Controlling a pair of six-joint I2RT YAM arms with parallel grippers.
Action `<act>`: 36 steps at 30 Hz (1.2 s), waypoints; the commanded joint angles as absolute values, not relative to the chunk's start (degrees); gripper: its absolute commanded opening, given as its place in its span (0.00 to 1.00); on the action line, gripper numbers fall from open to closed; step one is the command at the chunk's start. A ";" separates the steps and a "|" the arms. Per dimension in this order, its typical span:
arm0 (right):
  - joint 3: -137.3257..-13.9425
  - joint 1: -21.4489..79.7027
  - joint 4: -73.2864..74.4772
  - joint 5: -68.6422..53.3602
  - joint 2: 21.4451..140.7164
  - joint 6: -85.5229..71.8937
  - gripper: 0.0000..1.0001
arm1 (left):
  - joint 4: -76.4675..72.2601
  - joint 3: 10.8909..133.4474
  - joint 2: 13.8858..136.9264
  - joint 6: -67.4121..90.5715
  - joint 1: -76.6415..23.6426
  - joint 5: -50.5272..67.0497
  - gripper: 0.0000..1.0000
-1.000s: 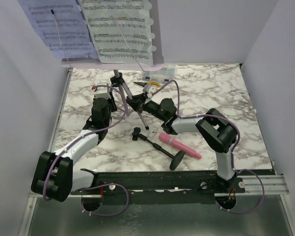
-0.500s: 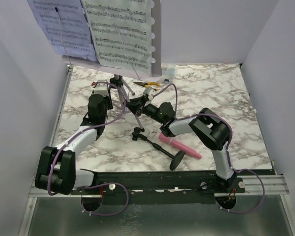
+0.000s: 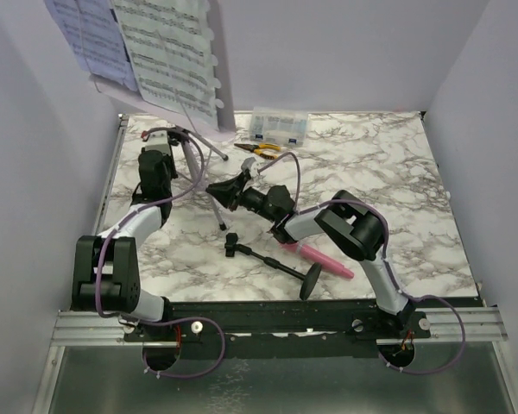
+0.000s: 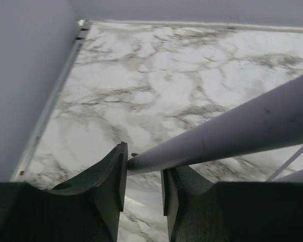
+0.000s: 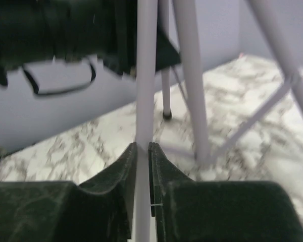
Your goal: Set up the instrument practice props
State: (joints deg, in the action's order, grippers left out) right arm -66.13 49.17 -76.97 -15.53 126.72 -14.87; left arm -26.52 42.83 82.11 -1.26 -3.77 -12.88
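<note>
Wrist views show the grips that the overhead view hides. The right gripper is pinched tight on one lilac tripod leg. The tip of a second leg sits between the narrowly parted fingers of the left gripper, and I cannot tell whether they squeeze it. Only from above is most of the music stand seen, tilted at the far left of the table, with a lavender page and a white page on it. The pink microphone and its black stand lie flat near the front. At the far edge, a clear box holds bits too small to name.
</note>
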 commanded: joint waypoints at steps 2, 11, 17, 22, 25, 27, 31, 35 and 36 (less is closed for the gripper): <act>-67.30 51.87 -69.58 -18.89 133.77 -18.54 0.00 | -33.49 48.61 85.00 -3.56 5.74 -29.70 0.00; -70.10 53.26 -68.75 -18.56 134.23 -19.59 0.00 | -36.06 43.17 81.91 -0.28 5.63 -24.32 0.00; -68.78 52.36 -67.20 -17.56 130.14 -17.65 0.01 | -38.12 39.92 81.38 3.51 4.37 -22.94 0.00; -69.65 50.86 -64.69 -16.46 128.20 -16.41 0.36 | -38.23 39.61 81.51 3.23 2.43 -21.48 0.00; -71.91 50.53 -61.72 -15.06 128.21 -13.64 0.60 | -38.23 39.27 81.45 3.49 0.94 -21.71 0.00; -73.73 50.37 -59.90 -14.38 128.40 -12.05 0.69 | -38.22 38.87 81.19 3.79 0.23 -21.26 0.00; -75.73 49.66 -57.98 -14.34 128.26 -11.57 0.77 | -38.23 38.26 80.95 3.87 0.18 -20.83 0.00; -76.27 49.57 -57.49 -14.83 127.86 -11.65 0.80 | -38.14 38.24 80.82 3.23 0.17 -22.34 0.02; -76.77 49.59 -57.16 -15.09 128.01 -11.76 0.80 | -38.14 38.36 80.72 3.23 0.18 -23.22 0.06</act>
State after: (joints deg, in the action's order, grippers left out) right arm -74.96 49.69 -59.83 -15.64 129.62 -12.95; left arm -36.75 38.89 82.43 0.93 0.89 -23.64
